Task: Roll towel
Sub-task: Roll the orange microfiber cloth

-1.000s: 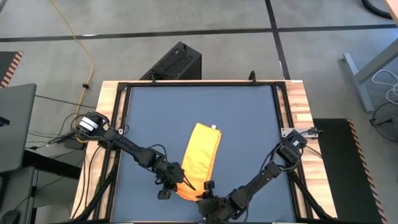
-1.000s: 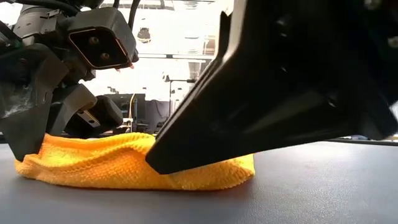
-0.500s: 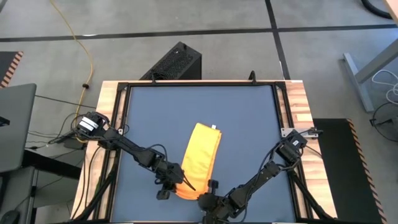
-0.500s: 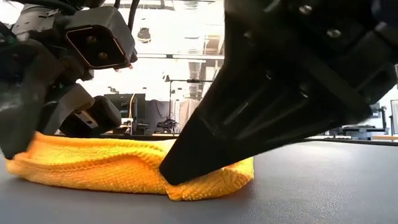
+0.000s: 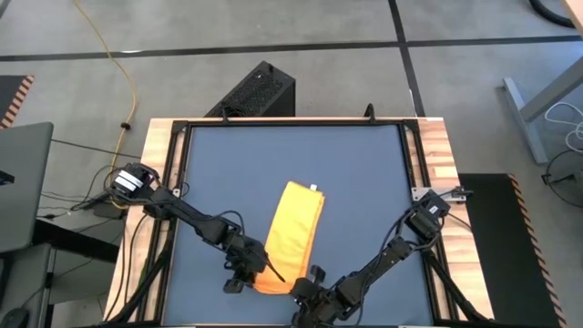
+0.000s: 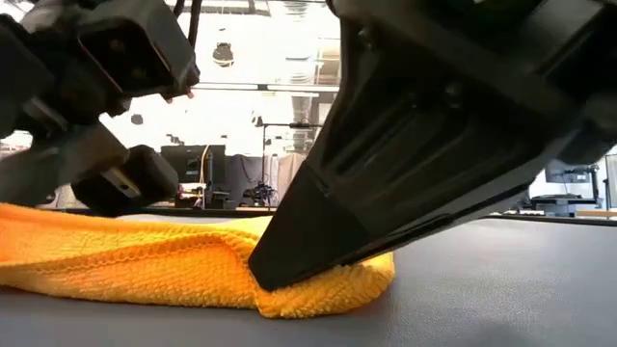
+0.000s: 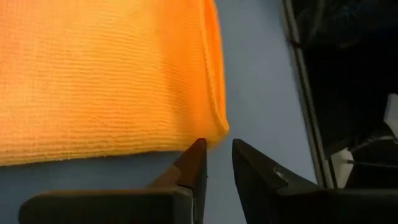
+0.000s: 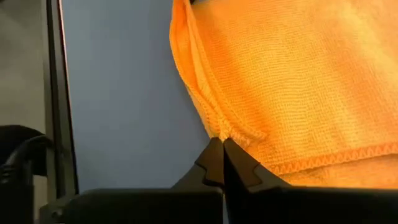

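The yellow-orange towel (image 5: 296, 232) lies on the dark blue table (image 5: 228, 164) as a folded strip, slanting from mid-table toward the near edge, its white tag (image 5: 314, 187) at the far end. My left gripper (image 5: 248, 271) stands at the strip's near left corner (image 7: 219, 127), fingers a little apart with nothing between them (image 7: 217, 152). My right gripper (image 5: 305, 281) is at the near right corner, shut on the towel's edge (image 8: 222, 149). The low view shows the towel's near end (image 6: 145, 270) flat on the table. My right gripper pinches the towel's near right corner at its hemmed edge (image 8: 229, 133) between its fingertips. Several layers bunch there. The fingers slant down from the table's near right (image 6: 289, 260). The corner stays on the table, puckered toward the fingers, with the cloth slack.
A wooden frame (image 5: 433, 155) borders the table. A black box (image 5: 258, 91) stands on the floor beyond the far edge, and a laptop (image 5: 23, 182) sits off the left side. Bare blue surface lies around the towel on the far, left and right sides.
My right gripper has rolled about its own line and taken hold of the towel's near right corner, puckering it. My left gripper has turned a little and let go of the near left corner, which has spread flatter on the table.
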Tool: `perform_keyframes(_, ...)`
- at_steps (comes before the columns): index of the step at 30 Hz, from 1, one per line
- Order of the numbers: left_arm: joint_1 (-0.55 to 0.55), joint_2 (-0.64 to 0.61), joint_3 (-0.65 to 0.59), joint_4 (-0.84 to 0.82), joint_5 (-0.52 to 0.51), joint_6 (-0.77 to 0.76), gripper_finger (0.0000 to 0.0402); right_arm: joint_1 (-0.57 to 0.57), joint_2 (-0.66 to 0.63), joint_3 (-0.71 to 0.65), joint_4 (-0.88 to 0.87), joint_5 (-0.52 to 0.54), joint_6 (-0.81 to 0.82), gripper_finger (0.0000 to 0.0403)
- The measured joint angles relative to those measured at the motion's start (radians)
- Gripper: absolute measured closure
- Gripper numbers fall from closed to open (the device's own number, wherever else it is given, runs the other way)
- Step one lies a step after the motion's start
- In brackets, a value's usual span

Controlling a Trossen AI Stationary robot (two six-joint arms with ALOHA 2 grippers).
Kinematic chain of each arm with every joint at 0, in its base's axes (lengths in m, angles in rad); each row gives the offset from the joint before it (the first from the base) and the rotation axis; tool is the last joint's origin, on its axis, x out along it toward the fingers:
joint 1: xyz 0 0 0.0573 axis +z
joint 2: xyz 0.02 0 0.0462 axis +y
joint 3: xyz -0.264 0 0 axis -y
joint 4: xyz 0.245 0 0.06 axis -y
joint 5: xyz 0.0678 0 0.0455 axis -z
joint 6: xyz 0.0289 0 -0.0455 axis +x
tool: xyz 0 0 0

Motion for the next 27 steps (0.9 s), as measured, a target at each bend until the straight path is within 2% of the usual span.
perform_keyframes(4,-0.001,-0.065,0.000,-0.029,-0.050,0.056,0.0338,0.013,0.000,0.000,0.000,0.017,0.058,0.0390)
perform_keyframes(8,-0.024,-0.161,-0.005,-0.030,-0.211,0.152,0.0338,0.025,0.000,0.000,-0.003,0.056,0.116,0.0391)
perform_keyframes(11,-0.094,-0.184,-0.006,-0.002,-0.341,0.252,0.0339,0.035,-0.001,0.000,-0.006,0.091,0.153,0.0391)
perform_keyframes(17,-0.239,-0.068,-0.006,0.190,-0.582,0.438,0.0339,0.040,-0.001,-0.001,-0.062,0.107,0.273,0.0391)
perform_keyframes(22,-0.282,0.038,0.007,0.250,-0.790,0.556,0.0326,0.039,-0.001,-0.016,-0.087,0.105,0.355,0.0391)
perform_keyframes(27,-0.284,0.077,0.036,0.254,-0.844,0.612,0.0297,0.040,-0.002,-0.020,-0.088,0.104,0.370,0.0391)
